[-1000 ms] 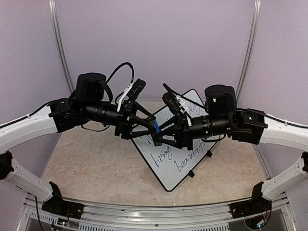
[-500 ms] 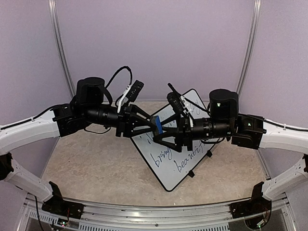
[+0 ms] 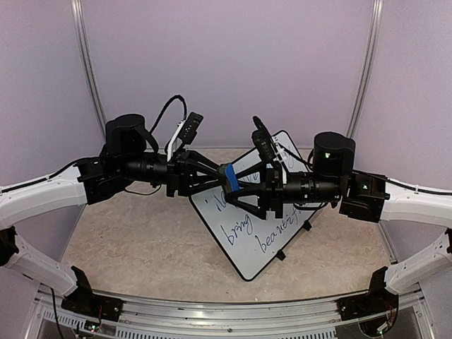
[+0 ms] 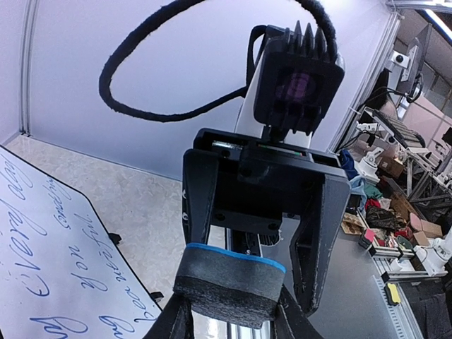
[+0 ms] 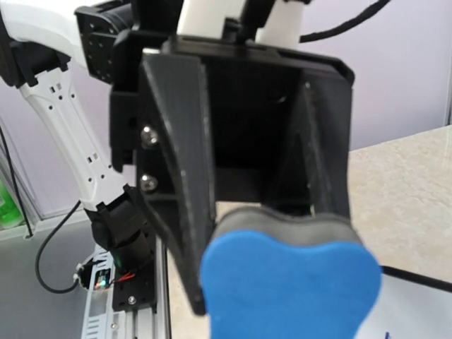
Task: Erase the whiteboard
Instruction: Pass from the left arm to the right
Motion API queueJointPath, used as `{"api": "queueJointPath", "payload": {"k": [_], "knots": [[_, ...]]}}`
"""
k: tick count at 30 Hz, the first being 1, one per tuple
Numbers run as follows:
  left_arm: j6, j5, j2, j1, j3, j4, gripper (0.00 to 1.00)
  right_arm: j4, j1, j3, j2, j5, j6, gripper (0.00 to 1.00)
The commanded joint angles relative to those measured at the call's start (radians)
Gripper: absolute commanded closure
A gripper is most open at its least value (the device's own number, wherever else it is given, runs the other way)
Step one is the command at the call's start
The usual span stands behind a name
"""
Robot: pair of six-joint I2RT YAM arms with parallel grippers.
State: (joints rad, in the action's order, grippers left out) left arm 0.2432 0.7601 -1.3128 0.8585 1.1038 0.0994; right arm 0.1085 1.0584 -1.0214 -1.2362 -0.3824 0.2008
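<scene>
The whiteboard (image 3: 263, 236) lies at an angle on the tabletop, covered in blue handwriting that also shows in the left wrist view (image 4: 49, 268). Both arms meet in the air above its far end. A blue-backed grey felt eraser (image 3: 229, 176) hangs between them. My left gripper (image 3: 224, 176) is shut on it, and its fingers (image 5: 180, 183) pinch the eraser (image 5: 289, 282) so that the foam bulges. My right gripper (image 3: 239, 189) faces it. The right gripper's fingers (image 4: 319, 233) stand spread wider than the eraser (image 4: 229, 279), and one is apart from it.
The beige tabletop (image 3: 141, 240) is walled by pale purple panels on three sides. Two small black clip feet (image 3: 281, 254) stick out from the board's near right edge. A metal rail (image 3: 226, 319) runs along the front, with the arm bases at its ends.
The left gripper has closed onto the eraser while the right gripper has opened off it. The eraser has risen slightly.
</scene>
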Motion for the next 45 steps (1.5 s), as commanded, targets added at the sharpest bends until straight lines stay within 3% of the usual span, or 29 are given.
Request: {"api": "queueJointPath", "payload": {"k": [1, 15, 21, 34, 45], "knots": [[0.007, 0.017, 0.035, -0.006, -0.013, 0.049, 0.71, 0.005, -0.027, -0.010, -0.010, -0.008, 0.041, 0.40], [0.035, -0.038, 0.091, -0.006, -0.070, 0.138, 0.80, -0.017, -0.044, -0.005, -0.021, 0.074, 0.089, 0.46], [0.089, -0.119, 0.096, -0.007, -0.104, 0.202, 0.81, 0.168, -0.043, 0.085, 0.020, 0.039, 0.078, 0.41], [0.139, -0.115, 0.093, -0.007, -0.136, 0.267, 0.81, 0.578, -0.043, 0.213, 0.005, 0.012, 0.117, 0.39], [0.146, -0.122, 0.095, -0.006, -0.143, 0.279, 0.81, 0.668, -0.043, 0.167, -0.099, 0.017, 0.147, 0.34]]}}
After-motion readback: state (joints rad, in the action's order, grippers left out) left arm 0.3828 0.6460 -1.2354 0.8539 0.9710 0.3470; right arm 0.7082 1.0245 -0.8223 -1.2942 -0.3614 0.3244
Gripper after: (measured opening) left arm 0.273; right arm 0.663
